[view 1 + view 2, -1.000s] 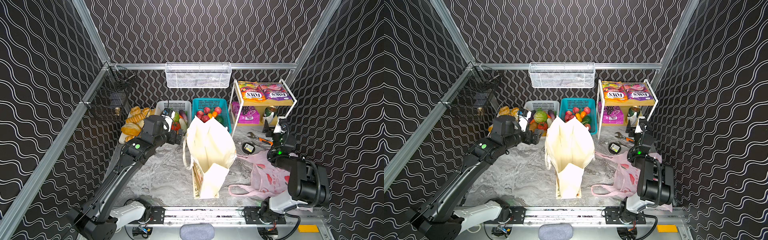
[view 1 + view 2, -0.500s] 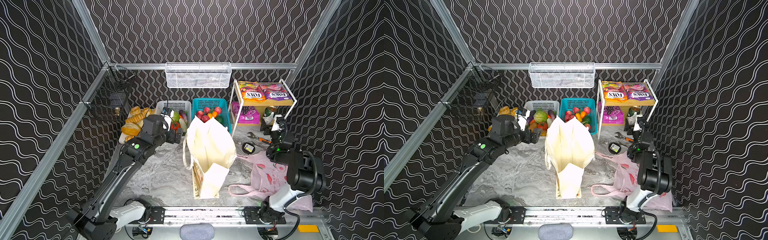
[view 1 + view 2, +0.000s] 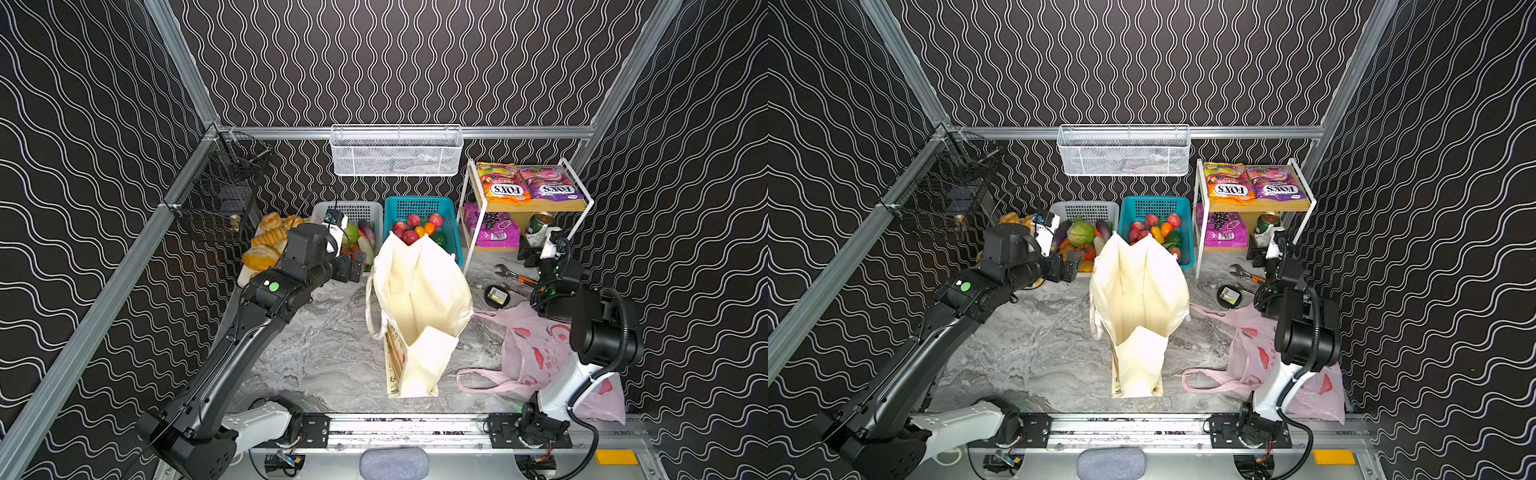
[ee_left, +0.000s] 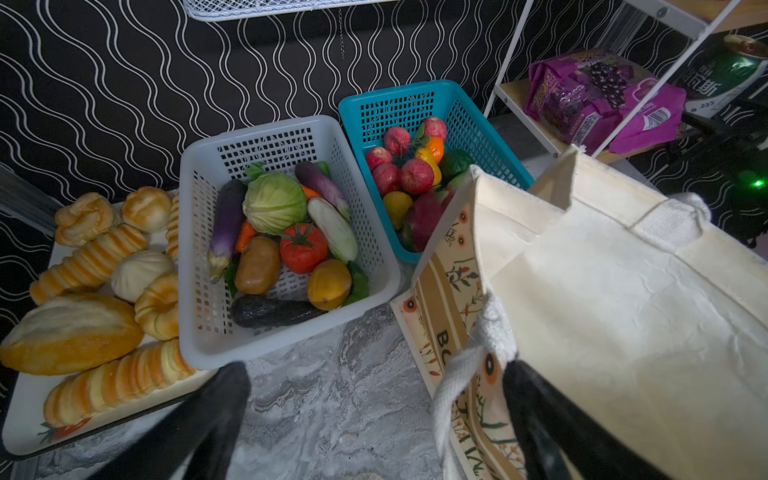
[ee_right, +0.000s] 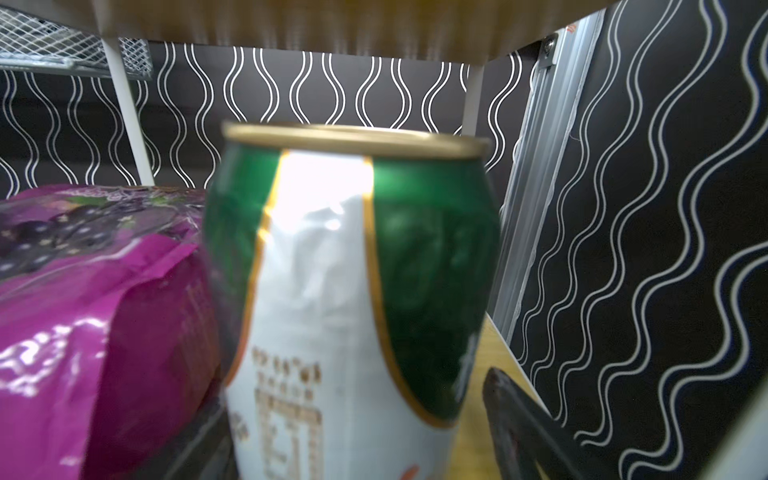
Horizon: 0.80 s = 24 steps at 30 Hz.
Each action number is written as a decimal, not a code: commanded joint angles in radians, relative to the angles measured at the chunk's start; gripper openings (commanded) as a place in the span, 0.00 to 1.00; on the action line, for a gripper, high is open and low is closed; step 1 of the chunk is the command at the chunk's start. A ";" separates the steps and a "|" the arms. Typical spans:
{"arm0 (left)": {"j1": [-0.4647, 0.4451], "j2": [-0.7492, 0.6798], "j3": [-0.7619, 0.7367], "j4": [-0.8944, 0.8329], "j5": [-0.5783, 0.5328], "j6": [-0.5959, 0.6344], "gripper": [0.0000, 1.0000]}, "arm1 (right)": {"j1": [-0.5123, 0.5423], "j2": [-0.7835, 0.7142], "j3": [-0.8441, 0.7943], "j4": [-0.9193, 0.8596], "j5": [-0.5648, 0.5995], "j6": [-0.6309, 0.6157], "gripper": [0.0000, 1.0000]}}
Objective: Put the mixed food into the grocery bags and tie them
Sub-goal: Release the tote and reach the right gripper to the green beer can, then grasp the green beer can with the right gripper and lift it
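The drink can [image 5: 332, 257], smooth green and white metal with a gold rim, stands upright on the wooden lower shelf [image 5: 494, 359], just beside a glossy purple pouch [image 5: 83, 311]; the right pincer [image 5: 353, 399] is apart around it, a gap showing on one side. The left pincer [image 4: 374, 368] is spread wide over the marbled table [image 3: 324, 345], beside the stiff cream canvas tote [image 3: 419, 299], which stands open. A thin crumpled pink plastic bag [image 3: 536, 349] lies nearby. Leafy cabbage [image 4: 274, 201], shiny tomato [image 4: 302, 248] and matte potato [image 4: 257, 264] fill a white lattice basket [image 4: 199, 257]
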 commanded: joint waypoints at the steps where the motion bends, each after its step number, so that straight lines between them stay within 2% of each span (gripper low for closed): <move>1: 0.002 0.003 0.016 0.010 0.006 0.003 0.99 | 0.000 0.007 0.026 0.027 -0.019 0.026 0.88; 6: 0.002 -0.012 0.001 0.042 0.010 -0.040 0.99 | 0.000 0.014 0.041 0.004 -0.040 0.026 0.79; 14: 0.002 -0.033 0.014 0.027 0.039 -0.058 0.99 | 0.001 -0.029 -0.045 0.033 -0.038 0.054 0.52; 20: 0.002 -0.067 -0.005 0.082 0.074 -0.095 0.99 | 0.001 -0.200 -0.150 0.044 -0.051 0.062 0.42; 24: 0.002 -0.069 0.022 0.083 0.158 -0.120 0.98 | 0.001 -0.370 -0.275 0.062 -0.036 0.104 0.41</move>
